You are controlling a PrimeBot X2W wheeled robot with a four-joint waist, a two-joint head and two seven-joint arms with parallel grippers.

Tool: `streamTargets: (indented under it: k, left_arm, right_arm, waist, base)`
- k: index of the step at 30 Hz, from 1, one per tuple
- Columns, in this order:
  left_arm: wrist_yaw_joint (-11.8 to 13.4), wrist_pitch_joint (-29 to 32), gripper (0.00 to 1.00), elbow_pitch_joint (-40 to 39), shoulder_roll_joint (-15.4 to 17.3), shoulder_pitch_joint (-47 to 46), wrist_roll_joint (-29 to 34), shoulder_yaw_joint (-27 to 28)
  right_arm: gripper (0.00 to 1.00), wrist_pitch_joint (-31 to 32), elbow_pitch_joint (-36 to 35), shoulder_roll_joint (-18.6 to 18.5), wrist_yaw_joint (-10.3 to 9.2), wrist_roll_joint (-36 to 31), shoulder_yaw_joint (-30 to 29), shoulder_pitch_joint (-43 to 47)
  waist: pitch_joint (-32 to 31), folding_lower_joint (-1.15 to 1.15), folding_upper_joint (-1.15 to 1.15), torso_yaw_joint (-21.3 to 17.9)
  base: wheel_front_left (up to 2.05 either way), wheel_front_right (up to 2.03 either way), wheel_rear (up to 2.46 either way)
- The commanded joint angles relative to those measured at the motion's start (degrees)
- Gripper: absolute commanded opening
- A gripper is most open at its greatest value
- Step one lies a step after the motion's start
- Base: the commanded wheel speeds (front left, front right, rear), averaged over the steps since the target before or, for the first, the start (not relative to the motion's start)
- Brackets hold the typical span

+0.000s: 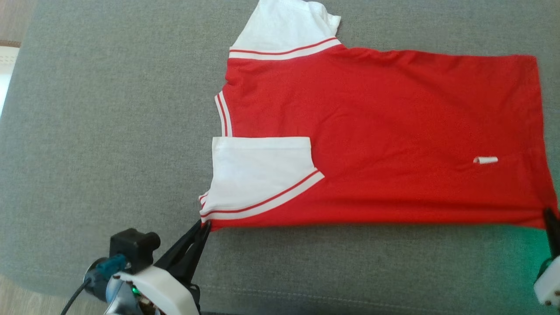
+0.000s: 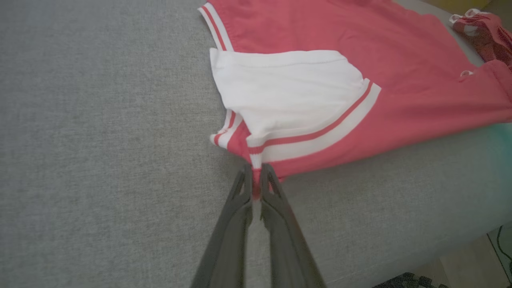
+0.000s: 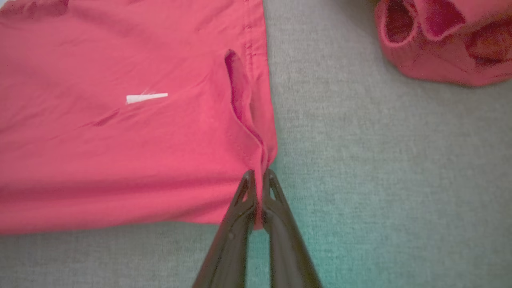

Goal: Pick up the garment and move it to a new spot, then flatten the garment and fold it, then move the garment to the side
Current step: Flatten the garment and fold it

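Note:
The garment (image 1: 385, 140) is a red T-shirt with white, red-striped sleeves, spread flat on a grey cushion, collar end to the left, hem to the right. One white sleeve (image 1: 258, 175) is folded in over the red body; the other sleeve (image 1: 284, 26) sticks out at the far side. My left gripper (image 1: 204, 225) is shut on the near shoulder corner of the garment (image 2: 280, 88), red cloth pinched between its fingertips (image 2: 256, 176). At the near hem corner (image 3: 256, 160) my right gripper (image 3: 259, 178) is shut on the cloth; it shows at the right edge (image 1: 547, 214) of the head view.
The grey cushion (image 1: 109, 131) has wide free room to the left and a strip along its near edge. A second, crumpled red garment (image 3: 444, 40) lies beyond the hem. A small white tag (image 1: 485, 160) lies on the shirt near the hem.

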Motion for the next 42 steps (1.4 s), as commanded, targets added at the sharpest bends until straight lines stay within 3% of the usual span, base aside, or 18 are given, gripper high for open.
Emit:
streamTargets:
  k: [1,6,8,9,10,11,13,19,23,26,31,36,42]
  left_arm:
    - [-0.03,-0.22,0.00,-0.67,1.42,-2.16,0.76,1.87]
    - [-0.18,-0.24,0.00,0.59,1.13,-2.61,1.29,1.06]
    - [-0.16,-0.20,0.00,1.14,1.24,-2.72,1.80,0.66]
    - [-0.12,-0.15,0.00,1.45,1.31,-2.75,2.05,0.46]
    - [-0.10,-0.22,0.05,1.77,1.30,-2.79,2.17,0.36]
    - [-0.03,-0.16,0.27,2.15,1.29,-2.79,2.23,0.27]
    - [0.16,0.11,1.00,2.78,1.23,-2.76,2.24,0.09]
    - [1.26,0.67,1.00,2.79,1.95,-2.72,3.84,-0.48]
    - [2.87,0.92,1.00,-1.64,3.06,-3.99,4.11,1.73]
    - [2.20,3.08,1.00,-5.34,4.75,-9.28,3.97,3.98]
    - [-3.62,10.52,1.00,-5.66,7.07,-26.07,2.69,5.56]
    - [-11.70,20.35,1.00,3.18,5.51,-44.22,-4.36,4.68]
    - [-14.69,29.52,1.00,16.43,4.08,-60.66,-8.85,-0.25]
  right_arm:
    - [0.00,0.25,-2.31,-0.81,0.37,0.05,0.04,1.85]
    - [0.00,0.91,-3.36,-0.15,0.37,0.40,0.42,2.99]
    - [0.22,0.99,-3.61,0.00,0.37,0.71,0.47,3.16]
    - [0.39,0.96,-3.71,-0.01,0.37,0.73,0.51,3.21]
    - [0.64,0.74,-3.84,-0.04,0.37,0.68,0.52,3.24]
    - [1.00,0.57,-3.91,-0.07,0.37,0.60,0.57,3.29]
    - [1.00,-0.03,-4.20,0.09,0.37,0.48,0.43,3.30]
    - [1.00,-1.36,-6.25,1.43,0.37,0.27,0.57,3.72]
    - [1.00,-4.41,-9.56,1.49,0.37,-0.47,2.29,2.94]
    - [1.00,-7.31,-10.03,1.56,0.37,-0.74,3.85,1.15]
    - [1.00,-10.80,-7.53,-0.07,0.37,-1.40,7.38,-1.69]
    - [1.00,-12.53,-6.77,-0.47,0.37,-1.50,9.24,-3.74]
    - [1.00,-13.34,-6.72,-0.90,0.37,-1.64,10.50,-6.90]
  waist:
    - [0.04,0.00,0.00,-0.05]
    - [-0.05,0.00,0.00,-0.26]
    - [-0.21,0.00,0.00,-0.46]
    - [-0.31,0.00,0.00,-0.54]
    - [-0.42,0.00,0.00,-0.59]
    - [-0.58,0.00,0.00,-0.65]
    - [-1.07,0.00,0.00,-0.70]
    - [-3.71,0.00,0.00,-0.96]
    - [-5.28,0.00,0.00,-1.80]
    - [-5.17,0.00,0.00,-2.61]
    - [-2.51,0.00,0.00,-4.71]
    - [1.62,0.00,0.00,-6.91]
    - [7.24,0.00,0.00,-10.37]
  base:
    - [0.00,0.00,0.00]
    - [0.00,0.00,0.00]
    - [0.00,0.00,0.00]
    - [0.00,0.00,0.00]
    - [0.00,0.00,0.00]
    - [0.00,0.00,0.00]
    - [0.00,0.00,0.00]
    - [0.00,0.00,0.00]
    - [0.00,0.00,0.00]
    - [0.00,0.00,0.00]
    - [0.00,0.00,0.00]
    - [0.00,0.00,0.00]
    - [0.00,0.00,0.00]
